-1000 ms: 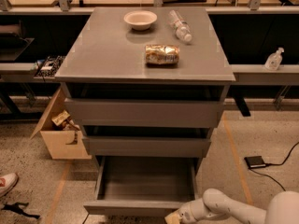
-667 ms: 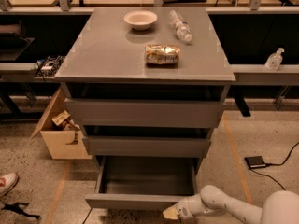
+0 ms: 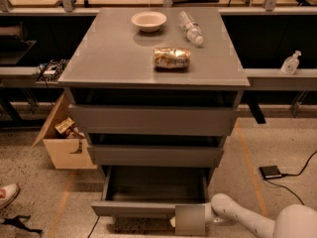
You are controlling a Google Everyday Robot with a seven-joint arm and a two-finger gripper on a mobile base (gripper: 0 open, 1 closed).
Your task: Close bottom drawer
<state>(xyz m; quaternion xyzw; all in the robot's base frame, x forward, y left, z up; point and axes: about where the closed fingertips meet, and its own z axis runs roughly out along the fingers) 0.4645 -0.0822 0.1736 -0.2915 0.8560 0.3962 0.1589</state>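
Observation:
The bottom drawer (image 3: 148, 208) of the grey cabinet stands pulled out, its bare grey box interior (image 3: 156, 183) showing. Its thin flat front strip runs along the bottom of the view. My gripper (image 3: 190, 219) is at the right end of that front strip, pressed against it from the front, with the white arm (image 3: 237, 216) reaching in from the lower right. A flat grey square laid over the picture hides the fingers.
Two wider drawers (image 3: 151, 119) above are slightly out. On the cabinet top sit a bowl (image 3: 148, 20), a plastic bottle (image 3: 191, 28) and a snack bag (image 3: 171, 58). A cardboard box (image 3: 64, 138) stands at left, a shoe (image 3: 7, 195) at lower left, a black device with cable (image 3: 271, 172) at right.
The bottom drawer has slid inward a little, its front strip sitting higher in view. My gripper has moved up and in with it at the strip's right end.

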